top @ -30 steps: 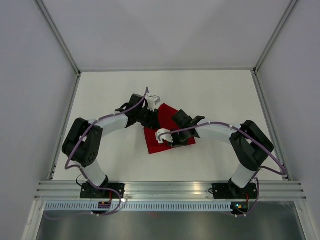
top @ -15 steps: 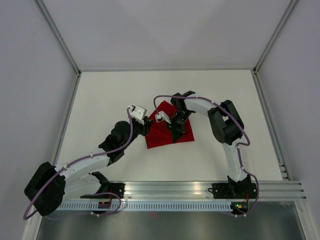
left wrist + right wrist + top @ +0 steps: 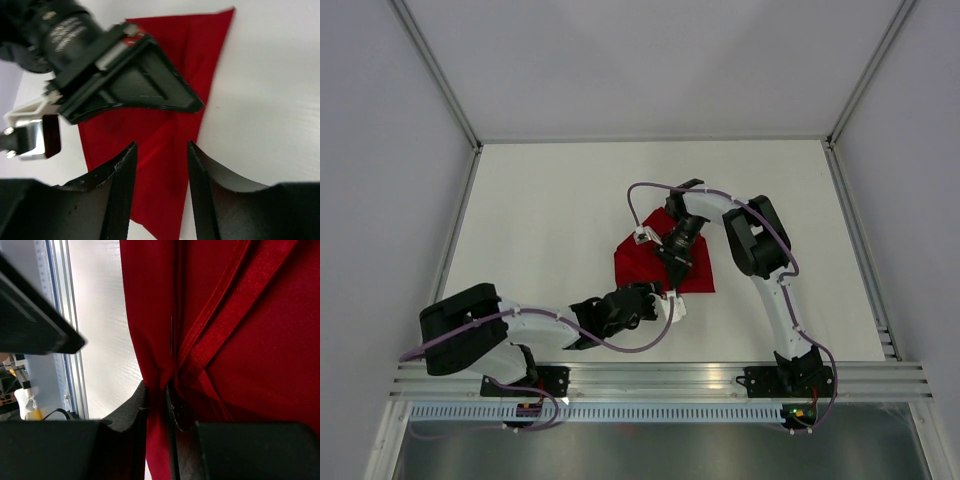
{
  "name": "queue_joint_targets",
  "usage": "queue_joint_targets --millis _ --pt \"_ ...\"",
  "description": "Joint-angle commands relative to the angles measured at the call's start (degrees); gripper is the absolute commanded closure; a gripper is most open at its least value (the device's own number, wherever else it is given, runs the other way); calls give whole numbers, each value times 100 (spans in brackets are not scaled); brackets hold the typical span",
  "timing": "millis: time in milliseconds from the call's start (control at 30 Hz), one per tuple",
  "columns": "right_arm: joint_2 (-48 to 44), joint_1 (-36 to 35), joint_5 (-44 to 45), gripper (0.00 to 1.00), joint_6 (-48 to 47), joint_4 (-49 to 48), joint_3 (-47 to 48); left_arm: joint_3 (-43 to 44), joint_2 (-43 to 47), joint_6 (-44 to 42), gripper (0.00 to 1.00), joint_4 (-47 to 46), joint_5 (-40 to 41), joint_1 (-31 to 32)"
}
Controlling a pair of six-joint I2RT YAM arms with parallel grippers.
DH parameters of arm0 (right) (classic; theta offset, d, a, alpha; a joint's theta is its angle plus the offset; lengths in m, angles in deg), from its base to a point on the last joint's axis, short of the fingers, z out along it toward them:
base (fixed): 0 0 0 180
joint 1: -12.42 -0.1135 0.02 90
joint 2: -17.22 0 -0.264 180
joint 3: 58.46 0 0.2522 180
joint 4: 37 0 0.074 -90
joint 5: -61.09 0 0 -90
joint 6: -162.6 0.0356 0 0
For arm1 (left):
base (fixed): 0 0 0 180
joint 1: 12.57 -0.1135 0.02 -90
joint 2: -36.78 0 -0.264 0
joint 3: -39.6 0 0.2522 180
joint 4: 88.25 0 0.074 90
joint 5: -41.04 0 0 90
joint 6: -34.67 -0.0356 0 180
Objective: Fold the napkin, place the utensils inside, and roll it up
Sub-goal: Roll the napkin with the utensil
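Note:
The red napkin (image 3: 635, 262) lies crumpled and partly folded in the middle of the white table. My right gripper (image 3: 677, 262) comes at it from the far side and is shut on a bunched fold of the napkin (image 3: 250, 340), pinched between its pads (image 3: 140, 405). My left gripper (image 3: 658, 298) hovers low at the napkin's near edge. It is open, its fingers (image 3: 122, 170) straddling the cloth (image 3: 210, 50) without gripping it. The right gripper (image 3: 192, 105) shows just ahead of it. The utensils are out of view.
The white tabletop (image 3: 550, 200) is bounded by grey enclosure walls and an aluminium rail (image 3: 660, 378) along the near edge. The left arm's forearm (image 3: 540, 325) stretches low across the near left of the table.
The left arm has swung from the napkin's far left corner round to its near edge, and its jaws have widened. The right gripper has stayed shut on the cloth and bunched it.

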Motion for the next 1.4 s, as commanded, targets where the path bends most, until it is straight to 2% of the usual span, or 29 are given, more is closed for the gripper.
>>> queue_joint_targets --millis 0,300,667,867,1067,1233,1333,1367 --pt "357 -17 569 91 -347 -349 31 79 -439 -942 49 -355 347 305" --pt "419 -17 587 91 -224 -367 137 201 -1135 -1039 47 -638 -65 429" --pt "471 -8 613 92 -145 -376 189 140 -2048 -1593 48 -1674 320 420" --pt "471 -8 604 92 -119 -384 198 166 -2146 -1628 50 -1491 163 332" --pt "480 -8 604 92 -110 -384 207 254 -2172 -1742 62 -1157 -109 104" --pt "489 -8 604 92 -101 -376 216 368 -2208 -1804 68 -823 -486 16" --pt "498 -8 604 92 -110 -376 216 526 -2208 -1690 74 -384 -681 -37" --pt "489 -17 604 92 -110 -376 216 588 -2199 -1638 80 -287 -812 -63"
